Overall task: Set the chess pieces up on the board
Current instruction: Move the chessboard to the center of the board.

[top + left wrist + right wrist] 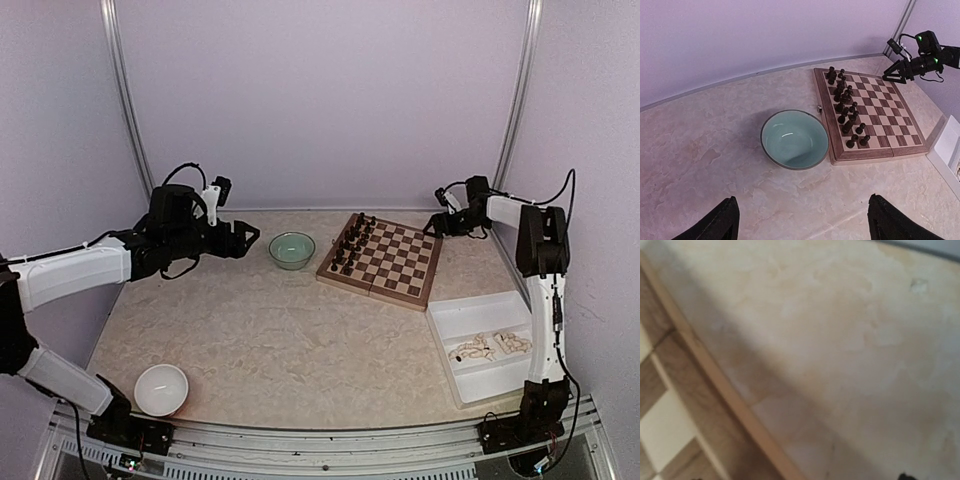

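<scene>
You have the chess pieces point(490, 347), small and cream-coloured, lying in a loose heap in the farther compartment of the white tray point(470, 318) at the right edge of the table, well apart from any pincer. They are too small to tell which way each one points, though the heap spreads across the compartment's width. The board point(395, 262), with dark brown and pale squares inside a brown border, lies flat near the table's far side, turned slightly askew. The dark chessmen point(352, 243) stand upright in two rows along its left side. Your left gripper point(245, 240) hangs released, fingers point(720, 222) wide apart, above the table beside the green bowl point(291, 250). Your right gripper point(435, 225) hovers at the board's far right corner, released, grasping nothing.
</scene>
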